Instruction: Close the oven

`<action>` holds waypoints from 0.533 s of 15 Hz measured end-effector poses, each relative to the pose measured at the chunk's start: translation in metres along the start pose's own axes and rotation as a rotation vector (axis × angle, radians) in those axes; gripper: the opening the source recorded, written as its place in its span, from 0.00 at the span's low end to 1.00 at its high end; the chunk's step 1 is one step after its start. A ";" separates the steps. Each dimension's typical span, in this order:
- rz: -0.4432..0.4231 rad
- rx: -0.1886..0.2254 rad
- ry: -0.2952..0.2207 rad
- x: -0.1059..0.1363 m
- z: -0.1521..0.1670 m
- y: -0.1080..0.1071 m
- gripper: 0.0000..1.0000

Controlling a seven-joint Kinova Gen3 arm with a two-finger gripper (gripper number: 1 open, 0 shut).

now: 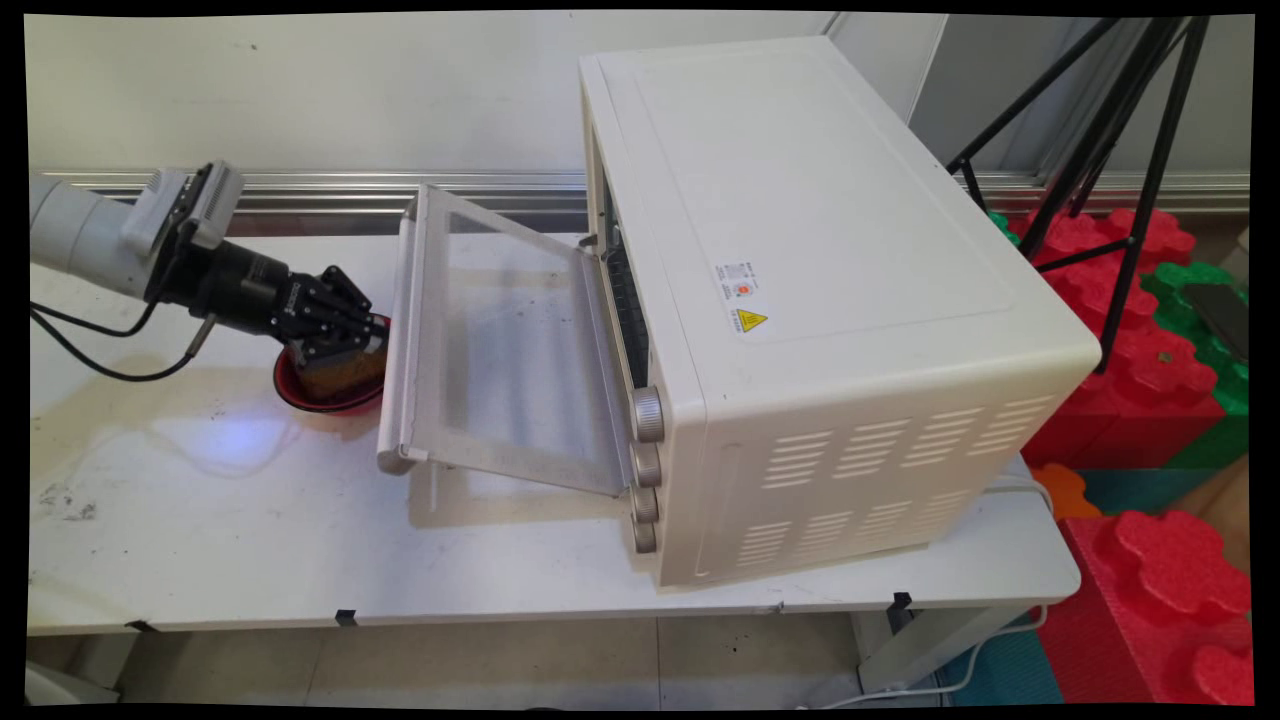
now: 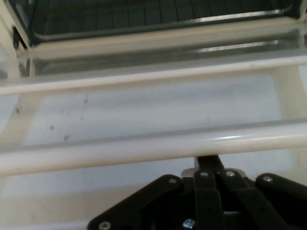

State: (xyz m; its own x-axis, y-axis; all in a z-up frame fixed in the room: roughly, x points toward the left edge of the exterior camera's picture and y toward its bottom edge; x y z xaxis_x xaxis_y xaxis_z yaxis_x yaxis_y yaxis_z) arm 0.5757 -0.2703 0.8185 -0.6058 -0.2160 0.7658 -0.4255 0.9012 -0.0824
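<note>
Your pincer sits closed, apparently just short of the oven door's smooth cream handle bar. Below it rests a round red bowl holding something brown. The boxy oven stands beyond the glass door.

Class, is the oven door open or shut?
Open. The oven door hangs down and outward from its front, and the rack inside shows.

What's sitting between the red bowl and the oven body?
The oven's open glass door, hanging half lowered, fills that stretch between red bowl and oven in the main view.
</note>
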 end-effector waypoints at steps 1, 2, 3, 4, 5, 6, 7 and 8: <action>0.004 0.000 0.009 0.003 -0.001 0.000 0.00; 0.009 0.002 0.019 0.008 -0.002 0.000 0.00; 0.012 0.003 0.025 0.011 -0.003 -0.001 0.00; 0.017 0.004 0.035 0.015 -0.004 -0.001 0.00; 0.022 0.006 0.045 0.019 -0.005 -0.002 0.00; 0.025 0.007 0.052 0.022 -0.006 -0.002 0.00; 0.030 0.010 0.064 0.028 -0.007 -0.002 0.00; 0.032 0.011 0.069 0.030 -0.007 -0.003 0.00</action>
State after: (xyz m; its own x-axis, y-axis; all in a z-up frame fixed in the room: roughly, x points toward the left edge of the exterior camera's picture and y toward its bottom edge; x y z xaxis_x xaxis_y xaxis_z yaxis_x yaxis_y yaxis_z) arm 0.5632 -0.2766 0.8460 -0.5718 -0.1602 0.8046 -0.4143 0.9029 -0.1147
